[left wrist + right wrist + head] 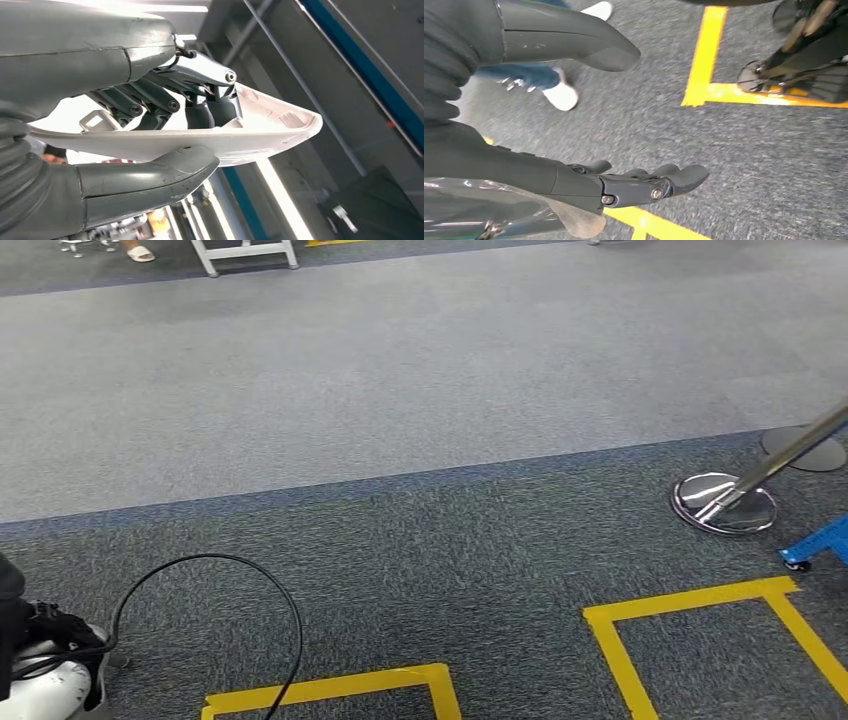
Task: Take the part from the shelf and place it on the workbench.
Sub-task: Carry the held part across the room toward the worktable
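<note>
The left hand [165, 125] grasps the white plastic part [260, 132] — thumb under its edge, dark fingers [155, 105] pressed inside its curved shell. The right hand [624, 185] hangs with fingers extended, holding nothing, above grey carpet [749, 150] marked with yellow tape [706, 55] — a person's white shoe [561, 96], somewhat blurred, stands nearby.

No legible text, labels, brands or numbers in any view. Only floor markings: yellow tape lines [700, 600] forming unlettered corner outlines on the grey carpet [400, 390], seen from the head and again beside the right wrist. White part [260, 135] carries no readable print.
</note>
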{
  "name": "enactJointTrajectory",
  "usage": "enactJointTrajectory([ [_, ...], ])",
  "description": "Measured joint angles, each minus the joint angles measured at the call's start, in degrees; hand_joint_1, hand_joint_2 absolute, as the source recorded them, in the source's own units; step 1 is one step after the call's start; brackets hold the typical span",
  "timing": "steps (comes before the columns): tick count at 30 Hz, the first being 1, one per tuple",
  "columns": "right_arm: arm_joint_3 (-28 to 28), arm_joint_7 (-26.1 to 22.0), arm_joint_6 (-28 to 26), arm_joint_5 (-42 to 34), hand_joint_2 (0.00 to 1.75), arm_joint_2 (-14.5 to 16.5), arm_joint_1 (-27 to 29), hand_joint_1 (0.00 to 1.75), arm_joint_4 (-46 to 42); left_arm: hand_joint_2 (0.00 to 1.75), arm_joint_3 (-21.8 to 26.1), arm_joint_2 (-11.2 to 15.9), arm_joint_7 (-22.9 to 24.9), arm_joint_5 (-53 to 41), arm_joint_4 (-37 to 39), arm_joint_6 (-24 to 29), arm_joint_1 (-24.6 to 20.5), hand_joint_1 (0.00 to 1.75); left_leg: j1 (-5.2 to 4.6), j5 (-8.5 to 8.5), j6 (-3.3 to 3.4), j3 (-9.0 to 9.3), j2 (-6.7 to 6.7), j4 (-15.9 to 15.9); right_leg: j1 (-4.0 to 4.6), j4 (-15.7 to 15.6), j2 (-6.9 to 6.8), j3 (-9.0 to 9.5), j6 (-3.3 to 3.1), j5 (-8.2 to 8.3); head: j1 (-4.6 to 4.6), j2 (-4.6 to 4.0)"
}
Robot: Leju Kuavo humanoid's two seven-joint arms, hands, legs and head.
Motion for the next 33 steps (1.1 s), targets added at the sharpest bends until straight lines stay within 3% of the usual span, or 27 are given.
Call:
enactJointTrajectory([
  [1,0.0,0.7,-0.1,0.2,1.75,0.0,0.0,0.00,0.0,1.75,-0.2,0.3,0.0,0.5,0.2,0.1,0.0,1.75,0.15,-0.55,-0.11,-1.23,0.28,2.4,0.08,0.0,-0.91,0.11,-0.02,-0.15,0.01,-0.01],
  [2,0.1,1.5,-0.2,0.5,1.75,-0.1,0.0,0.00,0.0,1.75,-0.4,0.7,0.0,1.1,0.5,0.1,0.0,1.75,0.24,-0.06,-0.14,-1.53,0.44,3.0,0.14,0.0,-1.77,0.24,-0.01,-0.31,-0.02,-0.01],
  [4,0.3,3.3,-0.3,1.3,1.75,-0.1,-0.1,0.00,0.0,1.75,-0.7,1.1,0.0,1.7,0.8,0.2,0.0,1.75,0.15,3.65,0.19,1.14,1.38,-2.5,0.20,0.0,-3.31,0.75,0.12,-0.70,-0.01,-0.01],
  [6,0.6,5.1,-0.1,2.0,1.75,-0.1,-0.1,0.00,0.0,1.75,-0.8,1.3,0.0,1.4,1.1,0.2,-0.2,1.75,-0.62,6.16,0.91,4.66,4.48,-9.6,0.35,0.0,-4.48,1.20,0.51,-1.16,-0.04,-0.01],
  [7,0.8,5.8,0.1,2.3,1.75,-0.1,-0.1,0.00,0.0,1.75,-0.9,1.4,0.0,0.9,1.3,0.2,-0.3,1.75,-1.05,6.46,1.26,5.54,5.71,-11.6,0.45,0.0,-5.06,1.32,0.76,-1.37,-0.07,-0.01],
  [8,0.9,6.5,0.2,2.5,1.75,-0.1,-0.1,0.00,0.0,1.75,-0.9,1.4,0.0,0.4,1.4,0.2,-0.5,1.75,-1.43,6.19,1.52,5.76,6.24,-12.4,0.53,0.0,-5.69,1.40,1.05,-1.55,-0.12,-0.01],
  [10,1.2,7.2,0.5,2.7,1.75,-0.1,-0.3,0.00,0.0,1.75,-1.0,1.5,0.0,-0.8,1.6,0.2,-0.6,1.75,-1.53,6.28,2.12,5.81,4.87,-13.0,0.42,-0.1,-6.64,1.65,1.68,-1.96,-0.17,-0.01],
  [12,1.4,7.5,0.6,2.8,1.75,-0.1,-0.4,0.00,0.0,1.75,-1.0,1.5,0.0,-1.9,1.7,0.3,-0.7,1.75,-1.23,6.53,2.86,6.21,3.47,-13.7,0.11,1.2,-4.21,1.26,2.14,-3.15,-0.08,-0.01],
  [14,1.4,7.2,0.9,2.5,1.75,-0.2,-0.3,0.00,0.0,1.75,-1.0,1.6,0.0,-3.1,1.8,0.3,-0.9,1.75,-0.93,6.59,3.37,6.43,2.06,-13.9,-0.04,7.7,-0.44,-1.99,2.28,-6.13,0.24,-0.01],
  [16,1.4,6.4,1.3,2.0,1.75,-0.2,0.0,0.00,0.0,1.75,-1.3,2.2,0.0,-4.3,2.2,0.3,-0.8,1.75,-0.85,6.50,3.57,6.46,0.25,-13.9,-0.04,14.9,0.74,-6.33,2.46,-8.25,0.42,0.00],
  [17,1.4,6.1,1.4,1.9,1.75,-0.2,0.1,0.00,0.0,1.75,-1.4,2.6,0.0,-4.6,2.3,0.3,-0.8,1.75,-0.81,6.46,3.57,6.52,-0.65,-13.8,-0.05,15.8,0.81,-7.41,2.56,-7.70,0.42,0.00],
  [18,1.4,5.8,1.4,1.8,1.75,-0.2,0.2,0.00,0.0,1.75,-1.6,3.0,0.0,-4.8,2.5,0.3,-0.8,1.75,-0.72,6.39,3.46,6.60,-1.58,-13.7,-0.09,14.6,0.90,-7.41,2.64,-6.01,0.43,0.00],
  [19,1.4,5.6,1.4,1.8,1.75,-0.2,0.1,0.00,0.0,1.75,-1.7,3.3,0.0,-4.8,2.6,0.3,-0.8,1.75,-0.58,6.26,3.27,6.70,-2.45,-13.6,-0.19,11.4,1.29,-6.48,2.73,-3.60,0.42,0.00],
  [21,1.4,5.4,1.4,1.8,1.75,-0.2,0.1,0.00,0.0,1.75,-1.8,3.7,0.0,-5.1,2.8,0.3,-0.8,1.75,-0.39,5.79,2.57,6.61,-3.99,-12.9,-0.58,4.3,3.71,-3.57,2.84,-0.14,0.42,-0.01],
  [23,1.4,5.2,1.4,1.8,1.75,-0.2,0.0,0.00,0.1,1.75,-1.9,4.0,0.0,-5.3,2.8,0.3,-0.9,1.75,-0.28,5.56,1.82,6.20,-5.20,-12.4,-0.67,1.3,5.32,-2.01,2.52,0.31,0.43,-0.01],
  [25,1.4,4.8,1.5,1.8,1.75,-0.2,0.0,0.00,0.1,1.75,-2.0,4.5,0.0,-5.6,2.9,0.3,-0.8,1.75,-0.05,5.68,1.24,5.95,-6.12,-12.4,-0.47,1.1,4.39,-1.68,1.77,0.28,0.49,-0.01],
  [27,1.4,4.3,1.5,1.8,1.75,-0.1,-0.1,0.00,0.1,1.75,-2.0,4.9,0.0,-5.8,3.0,0.3,-0.9,1.75,-0.07,4.84,0.73,5.37,-4.35,-11.0,-0.44,0.8,3.18,-1.24,1.06,0.35,0.20,-0.01],
  [29,1.4,4.0,1.4,1.8,1.75,-0.1,0.0,0.00,0.1,1.75,-2.0,5.3,0.0,-6.0,3.1,0.3,-0.9,1.75,-0.05,2.35,0.30,3.16,-1.31,-6.1,-0.25,0.6,1.80,-0.76,0.48,0.14,-0.18,0.00],
  [31,1.4,3.9,1.4,1.8,1.75,-0.1,0.1,0.00,0.1,1.75,-2.1,5.6,0.0,-6.4,3.4,0.3,-0.9,1.75,0.18,0.18,0.08,0.24,-0.20,-0.1,0.06,0.6,0.26,-0.43,0.10,-0.20,-0.25,-0.01],
  [33,1.4,3.9,1.4,1.8,1.75,-0.1,0.1,0.00,0.1,1.75,-2.1,6.0,0.0,-6.9,3.7,0.3,-0.5,1.75,0.22,1.08,0.24,-0.32,0.19,0.6,0.28,0.6,-1.23,-0.11,0.01,-0.54,-0.25,-0.01],
])
